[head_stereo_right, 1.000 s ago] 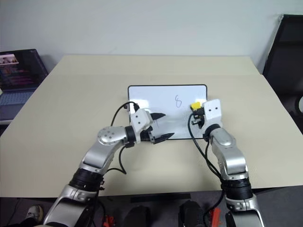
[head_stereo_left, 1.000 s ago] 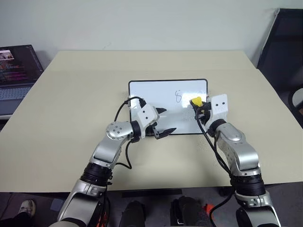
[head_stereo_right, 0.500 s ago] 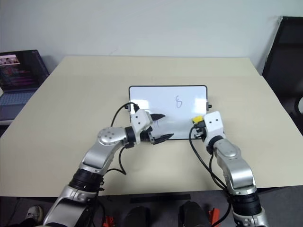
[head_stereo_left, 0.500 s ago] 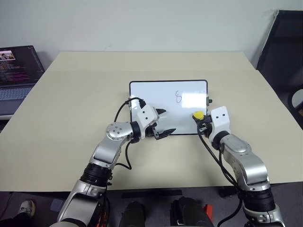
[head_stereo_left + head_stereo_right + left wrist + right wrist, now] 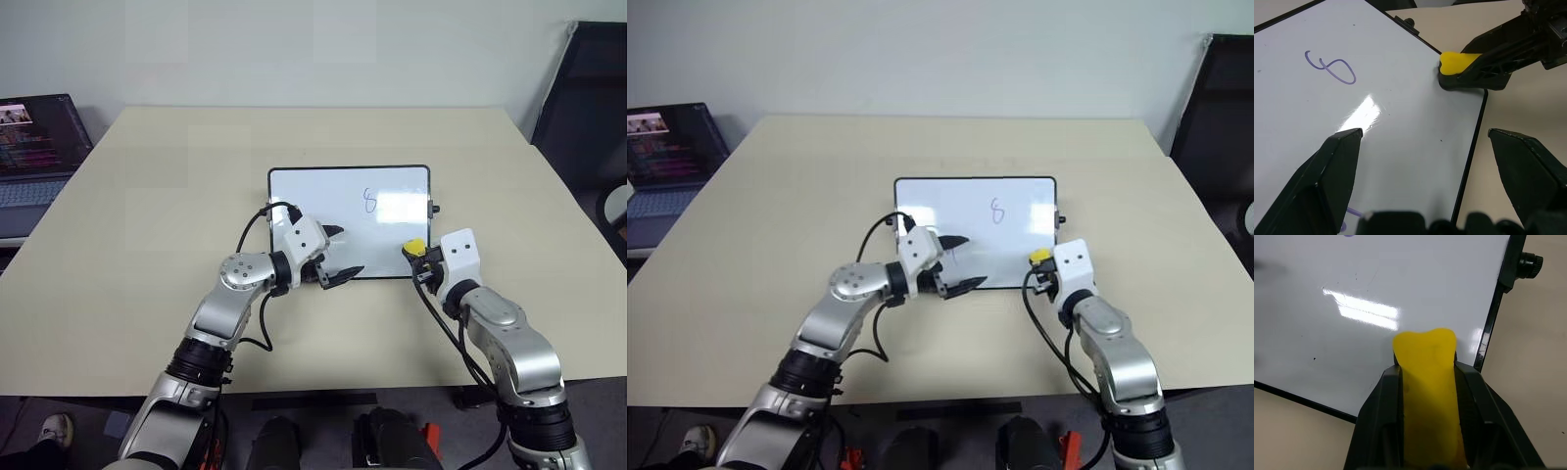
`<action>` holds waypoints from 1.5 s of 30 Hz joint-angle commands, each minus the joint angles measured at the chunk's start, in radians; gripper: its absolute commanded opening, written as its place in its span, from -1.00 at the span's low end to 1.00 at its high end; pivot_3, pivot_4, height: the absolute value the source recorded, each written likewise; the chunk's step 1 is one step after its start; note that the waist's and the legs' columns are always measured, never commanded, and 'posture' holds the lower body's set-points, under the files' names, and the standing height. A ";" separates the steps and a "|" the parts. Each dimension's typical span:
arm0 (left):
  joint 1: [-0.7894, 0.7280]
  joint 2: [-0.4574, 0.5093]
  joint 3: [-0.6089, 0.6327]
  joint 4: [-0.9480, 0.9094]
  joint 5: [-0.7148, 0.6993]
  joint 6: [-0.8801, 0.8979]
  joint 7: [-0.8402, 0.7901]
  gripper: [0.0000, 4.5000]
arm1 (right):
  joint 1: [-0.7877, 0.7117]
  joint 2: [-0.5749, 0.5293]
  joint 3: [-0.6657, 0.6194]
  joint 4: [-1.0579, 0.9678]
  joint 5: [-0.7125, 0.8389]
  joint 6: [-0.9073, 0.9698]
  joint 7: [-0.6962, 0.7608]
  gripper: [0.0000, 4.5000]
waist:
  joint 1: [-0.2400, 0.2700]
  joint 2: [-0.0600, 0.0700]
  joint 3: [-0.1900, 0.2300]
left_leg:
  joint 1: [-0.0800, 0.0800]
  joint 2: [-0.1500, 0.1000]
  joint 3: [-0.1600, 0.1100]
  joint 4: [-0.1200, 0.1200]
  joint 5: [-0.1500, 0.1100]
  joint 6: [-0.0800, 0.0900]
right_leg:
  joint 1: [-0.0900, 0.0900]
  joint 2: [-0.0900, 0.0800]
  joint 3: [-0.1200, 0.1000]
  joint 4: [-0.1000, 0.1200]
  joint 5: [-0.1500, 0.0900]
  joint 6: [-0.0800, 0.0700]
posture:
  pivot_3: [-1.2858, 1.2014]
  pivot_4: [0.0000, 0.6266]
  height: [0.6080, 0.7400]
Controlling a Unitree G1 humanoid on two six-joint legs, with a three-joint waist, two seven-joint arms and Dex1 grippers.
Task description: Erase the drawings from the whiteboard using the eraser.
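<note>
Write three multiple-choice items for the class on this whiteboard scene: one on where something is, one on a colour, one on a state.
1. Where is the eraser?
A. At the whiteboard's near right corner
B. On the laptop
C. Beside the board's far left corner

2. What colour is the eraser's top?
A. Red
B. Yellow
C. Green

3. How do the left gripper's jaws stand?
A. Shut on the eraser
B. Shut on a marker
C. Open, holding nothing

Answers
1. A: the head views show it by the near right corner, clamped in the right gripper.
2. B: the right wrist view shows a bright yellow block between black jaws.
3. C: the left wrist view shows the jaws wide apart over the board, nothing between them.
</note>
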 commanded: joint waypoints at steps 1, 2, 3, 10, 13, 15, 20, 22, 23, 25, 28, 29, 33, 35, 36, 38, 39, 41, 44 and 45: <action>-0.017 -0.005 0.019 -0.035 -0.015 -0.017 0.013 1.00 | -0.025 0.013 -0.040 0.009 0.008 -0.072 -0.013 -0.53 | 0.000 0.000 0.000 | 0.000 0.000 0.000 0.000 0.000 0.000 | 0.000 0.000 0.000 0.000 0.000 0.000 | 0.03 -0.52 1.00; -0.016 -0.003 0.021 -0.035 -0.014 -0.019 0.014 1.00 | -0.025 0.021 -0.048 0.014 0.012 -0.094 -0.016 -0.53 | 0.000 0.000 0.000 | 0.000 0.000 0.000 0.000 0.000 0.000 | 0.000 0.000 0.000 0.000 0.000 0.000 | 0.03 -0.52 1.00; -0.015 -0.002 0.022 -0.035 -0.013 -0.020 0.015 1.00 | -0.023 0.027 -0.053 0.015 0.014 -0.116 -0.016 -0.53 | 0.000 0.000 0.000 | -0.001 0.000 0.000 -0.001 0.000 0.000 | -0.001 0.000 0.000 0.000 0.000 0.000 | 0.03 -0.52 1.00; -0.017 0.007 0.026 -0.033 -0.013 -0.021 0.014 1.00 | -0.003 0.040 -0.052 0.013 0.009 -0.165 -0.013 -0.53 | 0.000 0.000 0.000 | -0.004 0.000 0.000 -0.001 0.000 0.000 | -0.003 0.000 0.000 -0.001 0.000 0.000 | 0.03 -0.52 1.00; -0.026 0.010 0.029 -0.027 -0.014 -0.021 0.014 1.00 | 0.003 0.046 -0.051 0.007 0.008 -0.172 -0.017 -0.53 | 0.000 0.000 0.000 | -0.004 0.000 0.000 -0.001 0.000 0.000 | -0.003 0.000 0.000 -0.001 0.000 0.000 | 0.03 -0.52 1.00; -0.028 0.012 0.030 -0.024 -0.014 -0.023 0.014 1.00 | 0.006 0.047 -0.051 0.004 0.007 -0.174 -0.018 -0.53 | 0.000 0.000 0.000 | -0.004 0.000 0.000 -0.001 0.000 0.000 | -0.003 0.000 0.000 -0.001 0.000 0.000 | 0.03 -0.52 1.00; -0.037 0.012 0.033 -0.017 -0.010 -0.034 0.021 1.00 | 0.002 0.051 -0.047 0.009 0.005 -0.181 -0.020 -0.53 | 0.000 0.000 0.000 | -0.004 0.000 0.000 -0.001 0.000 0.000 | -0.003 0.000 0.000 -0.001 0.000 0.000 | 0.03 -0.52 1.00; -0.044 0.011 0.046 -0.013 -0.008 -0.041 0.039 1.00 | -0.005 0.054 -0.044 0.014 0.003 -0.188 -0.022 -0.53 | 0.000 0.000 0.000 | -0.004 0.000 0.000 -0.001 0.000 0.000 | -0.003 0.000 0.000 -0.001 0.000 0.000 | 0.03 -0.52 1.00; -0.048 0.015 0.055 -0.009 -0.004 -0.040 0.051 1.00 | -0.013 0.055 -0.041 0.020 0.001 -0.196 -0.021 -0.53 | 0.000 0.000 0.000 | -0.004 0.000 0.000 -0.001 0.000 0.000 | -0.003 0.000 0.000 -0.001 0.000 0.000 | 0.03 -0.52 1.00; -0.055 0.027 0.068 0.006 0.009 -0.048 0.069 1.00 | -0.037 0.062 -0.036 0.039 -0.003 -0.215 -0.022 -0.53 | -0.002 0.000 0.000 | -0.004 0.000 0.000 -0.001 0.000 0.000 | -0.003 0.000 0.000 -0.001 0.000 0.000 | 0.03 -0.52 1.00; -0.064 0.038 0.075 0.028 0.022 -0.068 0.087 1.00 | -0.072 0.074 -0.024 0.067 -0.005 -0.234 -0.019 -0.53 | -0.002 0.000 0.000 | -0.003 0.000 0.000 -0.001 0.000 0.000 | -0.003 0.000 0.000 0.000 0.000 0.000 | 0.03 -0.52 1.00; -0.070 0.039 0.078 0.037 0.028 -0.076 0.097 1.00 | -0.086 0.077 -0.016 0.078 -0.006 -0.242 -0.016 -0.53 | -0.002 0.000 0.000 | -0.003 0.000 0.000 -0.001 0.000 0.000 | -0.003 0.000 0.000 0.000 0.000 0.000 | 0.03 -0.52 1.00; -0.079 0.043 0.085 0.062 0.044 -0.103 0.127 1.00 | -0.151 0.092 0.011 0.134 -0.009 -0.279 -0.006 -0.53 | -0.001 0.000 0.000 | -0.004 0.000 0.000 -0.001 0.000 0.000 | -0.004 0.000 0.000 -0.001 0.000 0.000 | 0.03 -0.52 1.00; -0.075 0.043 0.082 0.062 0.043 -0.107 0.127 1.00 | -0.185 0.096 0.022 0.169 -0.010 -0.298 0.001 -0.53 | -0.001 0.001 0.000 | -0.004 0.000 0.000 -0.001 0.000 0.000 | -0.004 0.000 0.000 -0.001 0.000 0.000 | 0.03 -0.52 1.00; -0.071 0.043 0.079 0.059 0.039 -0.108 0.123 1.00 | -0.198 0.097 0.026 0.184 -0.011 -0.306 0.003 -0.53 | 0.000 0.001 0.000 | -0.004 0.000 0.000 -0.001 0.000 0.000 | -0.004 0.000 0.000 -0.001 0.000 0.000 | 0.03 -0.52 1.00; -0.065 0.041 0.076 0.051 0.031 -0.107 0.115 1.00 | -0.227 0.098 0.030 0.219 -0.012 -0.322 0.009 -0.53 | 0.000 0.001 0.000 | -0.005 0.000 0.000 -0.001 0.000 0.000 | -0.004 0.000 0.000 -0.001 0.000 0.000 | 0.03 -0.52 1.00; -0.063 0.041 0.074 0.049 0.030 -0.107 0.112 1.00 | -0.241 0.099 0.032 0.236 -0.014 -0.330 0.011 -0.53 | 0.000 0.001 0.000 | -0.005 0.000 0.000 -0.001 0.000 0.000 | -0.004 0.000 0.000 -0.001 0.000 0.000 | 0.03 -0.52 1.00; -0.062 0.042 0.075 0.047 0.030 -0.107 0.110 1.00 | -0.273 0.100 0.037 0.272 -0.019 -0.344 0.015 -0.53 | 0.000 0.001 0.000 | -0.005 0.000 0.000 -0.001 0.000 0.000 | -0.004 0.000 0.000 -0.001 0.000 0.000 | 0.03 -0.52 1.00; -0.066 0.041 0.072 0.048 0.024 -0.107 0.096 1.00 | -0.333 0.099 0.056 0.351 -0.034 -0.373 0.028 -0.53 | -0.001 0.001 0.001 | -0.005 0.000 0.000 -0.001 0.000 0.000 | -0.005 0.000 0.000 0.000 0.000 0.000 | 0.03 -0.52 1.00; -0.067 0.040 0.072 0.047 0.023 -0.105 0.092 1.00 | -0.350 0.101 0.058 0.376 -0.038 -0.382 0.028 -0.53 | -0.001 0.001 0.001 | -0.005 0.000 0.000 -0.001 0.000 0.000 | -0.005 0.000 0.000 0.000 0.000 0.000 | 0.03 -0.52 1.00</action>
